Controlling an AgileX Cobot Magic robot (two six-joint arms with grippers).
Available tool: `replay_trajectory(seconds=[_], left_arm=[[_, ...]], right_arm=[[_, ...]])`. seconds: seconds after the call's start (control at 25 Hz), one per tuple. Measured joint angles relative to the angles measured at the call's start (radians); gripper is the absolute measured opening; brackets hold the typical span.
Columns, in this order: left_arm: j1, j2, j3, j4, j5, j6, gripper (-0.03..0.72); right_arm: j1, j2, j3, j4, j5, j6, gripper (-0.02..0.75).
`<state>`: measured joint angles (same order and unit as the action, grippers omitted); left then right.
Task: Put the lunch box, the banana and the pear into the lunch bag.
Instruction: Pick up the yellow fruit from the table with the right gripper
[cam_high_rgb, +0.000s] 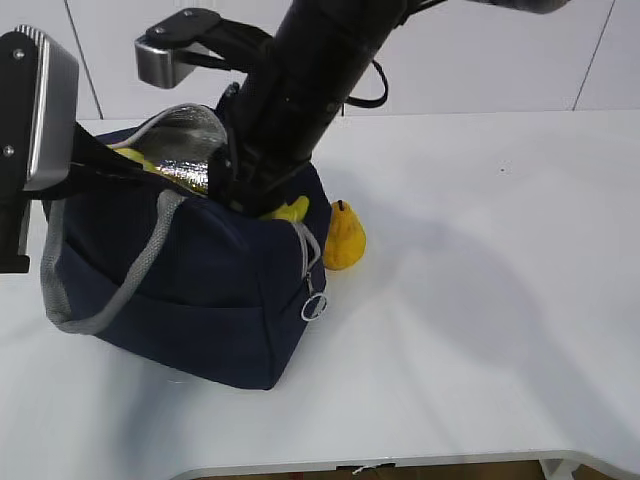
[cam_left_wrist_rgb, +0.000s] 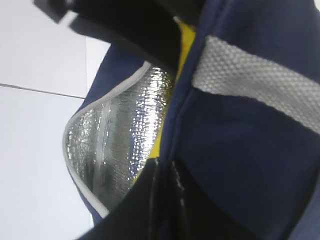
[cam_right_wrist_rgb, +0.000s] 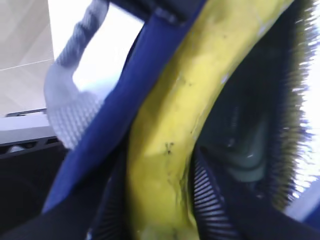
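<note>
A big white table (cam_high_rgb: 500, 330) fills the room's front. Behind the table stands a white wall (cam_high_rgb: 480, 70) with thin lines.

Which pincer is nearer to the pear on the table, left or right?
Right. The right pincer reaches into the lunch bag at the end beside the pear, gripping the banana. The left pincer pinches the bag's near rim, away from the pear.

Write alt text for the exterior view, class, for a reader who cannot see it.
A navy lunch bag stands open on a white table, with the right arm reaching down into it beside a banana. A yellow pear stands on the table against the bag's right end; the left arm is at its left rim.
</note>
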<state>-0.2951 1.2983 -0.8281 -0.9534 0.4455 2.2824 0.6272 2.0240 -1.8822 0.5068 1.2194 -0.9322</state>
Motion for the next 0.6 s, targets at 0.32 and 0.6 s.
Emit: replay_trajectory(seconds=[0.32, 0.6], left_arm=[[0.0, 0.0, 0.0, 0.004, 0.0, 0.0, -0.013], [0.0, 0.0, 0.0, 0.004, 0.0, 0.0, -0.013]], right_arm=[[0.0, -0.002, 0.067, 0.07, -0.012, -0.074, 0.321], [0.0, -0.002, 0.068, 0.096, -0.012, -0.086, 0.321]])
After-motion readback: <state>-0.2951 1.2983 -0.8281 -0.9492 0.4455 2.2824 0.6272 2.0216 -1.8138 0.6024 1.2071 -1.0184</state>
